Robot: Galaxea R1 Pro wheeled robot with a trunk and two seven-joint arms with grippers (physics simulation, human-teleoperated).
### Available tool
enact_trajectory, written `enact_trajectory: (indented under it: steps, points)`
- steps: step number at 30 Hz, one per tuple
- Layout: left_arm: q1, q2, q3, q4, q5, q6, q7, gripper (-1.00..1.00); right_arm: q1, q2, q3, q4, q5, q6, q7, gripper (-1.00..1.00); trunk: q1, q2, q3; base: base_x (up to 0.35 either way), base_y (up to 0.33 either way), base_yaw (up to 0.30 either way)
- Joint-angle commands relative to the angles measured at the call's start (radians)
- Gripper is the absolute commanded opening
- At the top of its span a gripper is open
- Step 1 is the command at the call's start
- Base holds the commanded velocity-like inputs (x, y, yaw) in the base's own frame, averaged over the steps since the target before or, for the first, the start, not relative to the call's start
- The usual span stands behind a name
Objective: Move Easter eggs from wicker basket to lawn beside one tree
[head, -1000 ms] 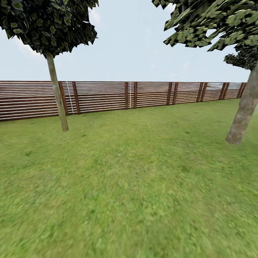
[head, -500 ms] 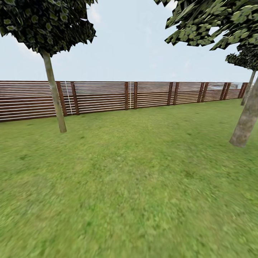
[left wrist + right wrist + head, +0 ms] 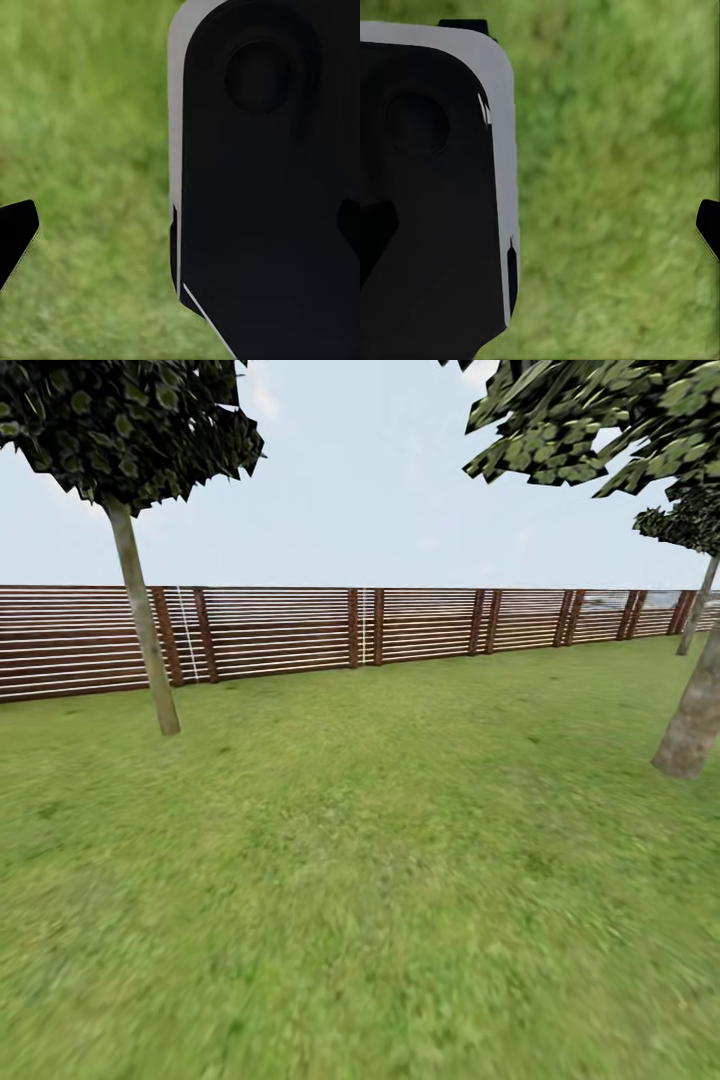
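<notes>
**Setting: fenced garden, outdoors**

Wide mottled green grass lawn [image 3: 380,880]; brown horizontal-slat wooden fence [image 3: 420,622] closing the far side; slender grey-brown tree trunk [image 3: 142,628] at left with dark leafy canopy; thicker mottled trunk [image 3: 692,722] at right; pale, hazy blue sky [image 3: 380,490] above.

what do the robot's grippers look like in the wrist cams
In both wrist views a large matte black housing with rounded corners and a pale grey edge band shows, with a round recess near one end. The left gripper's finger tip is a black pointed wedge, and the right gripper's finger tip looks alike. No cables or markings show. Behind is lawn.
</notes>
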Motion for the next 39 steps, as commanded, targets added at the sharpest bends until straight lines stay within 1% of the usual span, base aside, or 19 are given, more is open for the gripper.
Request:
enact_trajectory:
  steps: [1, 34, 39]
  points:
    - [0.001, 0.000, 0.001, -0.002, 0.000, 0.001, 0.000, 1.00, -0.001, 0.000, 0.001, 0.001, -0.001, 0.000, -0.001, 1.00, 0.001, 0.000, -0.001, 0.335, 0.000, 0.000]
    - [0.001, 0.000, 0.001, -0.002, 0.000, 0.001, 0.000, 1.00, -0.001, 0.001, 0.001, 0.001, 0.001, 0.001, -0.001, 1.00, 0.001, 0.000, -0.001, 0.335, 0.000, 0.000]
    - [0.001, 0.000, 0.001, -0.002, 0.000, 0.001, 0.000, 1.00, -0.001, 0.000, 0.003, 0.001, 0.002, -0.001, -0.001, 1.00, 0.001, 0.000, -0.003, 0.335, 0.000, -0.168]
